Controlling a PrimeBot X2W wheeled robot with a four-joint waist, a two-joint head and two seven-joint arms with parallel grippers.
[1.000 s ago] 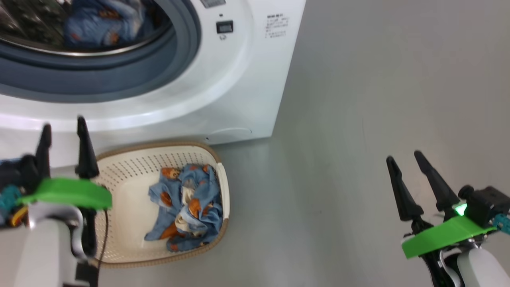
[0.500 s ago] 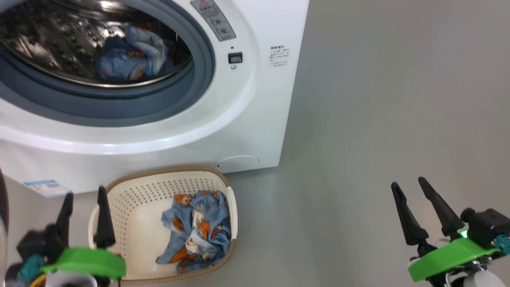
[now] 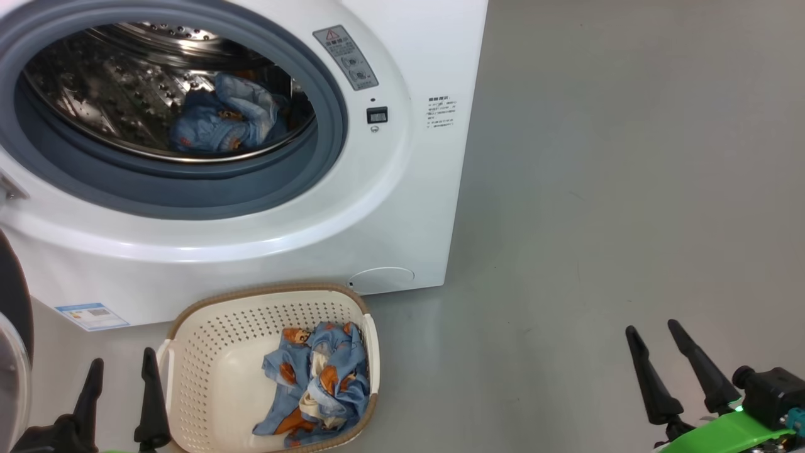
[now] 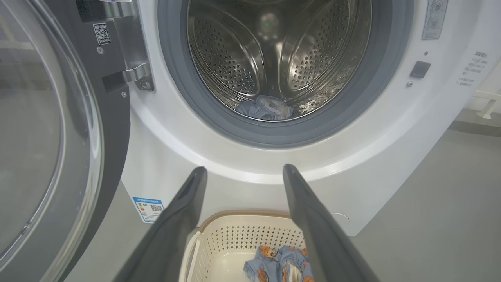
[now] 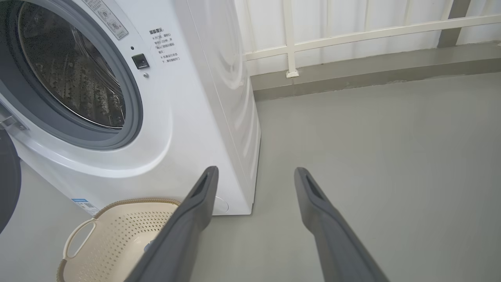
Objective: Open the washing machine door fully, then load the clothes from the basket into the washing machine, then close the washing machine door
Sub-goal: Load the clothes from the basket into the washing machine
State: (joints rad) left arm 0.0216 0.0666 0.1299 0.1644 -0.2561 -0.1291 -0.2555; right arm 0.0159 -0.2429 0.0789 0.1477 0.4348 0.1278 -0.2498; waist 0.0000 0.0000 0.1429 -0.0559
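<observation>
The washing machine [image 3: 402, 207] stands with its door [image 4: 58, 156] swung wide open at the left. One bundle of the blue printed clothes [image 3: 223, 123] lies in the steel drum [image 4: 274, 58]. More of the clothes [image 3: 321, 387] sit in the cream basket [image 3: 207, 377] on the floor before the machine. My left gripper [image 3: 121, 368] is open and empty, just left of the basket. My right gripper [image 3: 654, 333] is open and empty over bare floor at the lower right. In the left wrist view the open left gripper [image 4: 242, 168] points at the machine's front, above the basket [image 4: 235, 239].
Grey floor [image 3: 629, 189] stretches to the right of the machine. A white railing [image 5: 352, 35] and a low kerb run along the far wall. A blue label sticker [image 3: 91, 316] sits low on the machine's front.
The head view has tilted up, so more of the drum shows and the basket sits lower. Both grippers have sunk toward the bottom edge and stay open.
</observation>
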